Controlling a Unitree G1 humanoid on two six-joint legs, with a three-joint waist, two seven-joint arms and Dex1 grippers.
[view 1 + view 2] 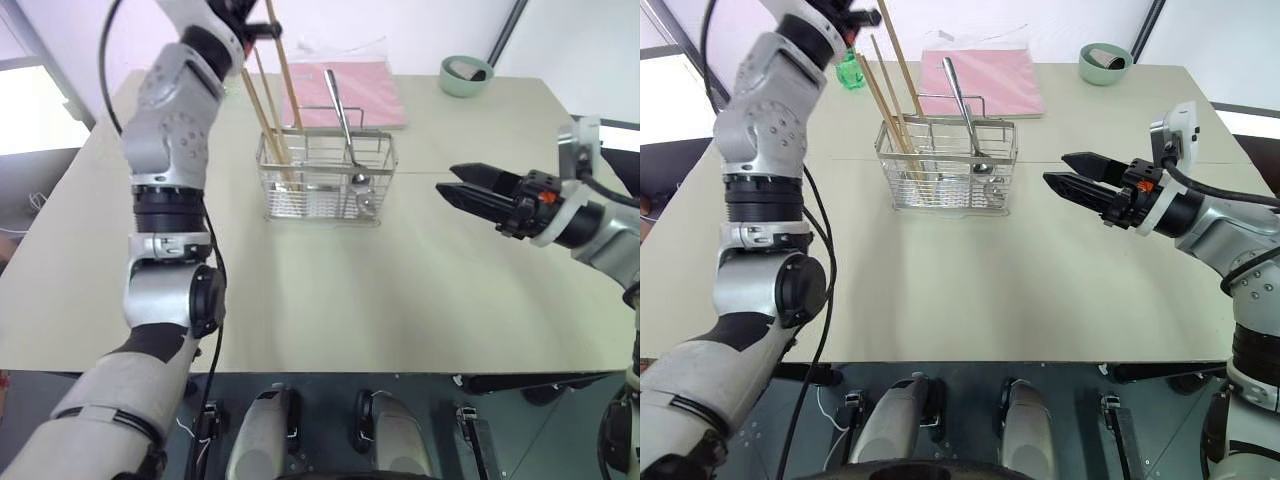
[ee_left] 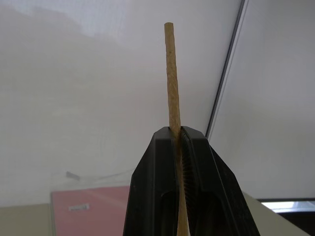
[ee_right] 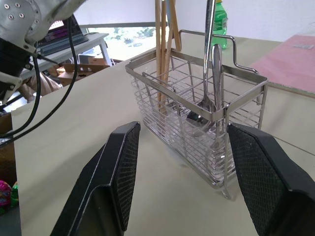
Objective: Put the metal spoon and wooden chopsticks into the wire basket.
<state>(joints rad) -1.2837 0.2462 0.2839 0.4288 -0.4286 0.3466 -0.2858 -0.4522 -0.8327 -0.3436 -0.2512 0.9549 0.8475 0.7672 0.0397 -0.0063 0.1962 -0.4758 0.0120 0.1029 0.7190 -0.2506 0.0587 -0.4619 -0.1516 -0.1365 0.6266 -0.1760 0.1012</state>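
Overhead, the left pincer (image 2: 178,147) pinches one pale wooden chopstick (image 2: 172,78); the right pincer (image 1: 1065,170) gapes empty.

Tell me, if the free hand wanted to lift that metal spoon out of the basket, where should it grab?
Probably high on the metal spoon's slim handle, coming from above. It stands bowl-down in the wire basket, its handle rising clear of the rim, while wire hems in the bowl.
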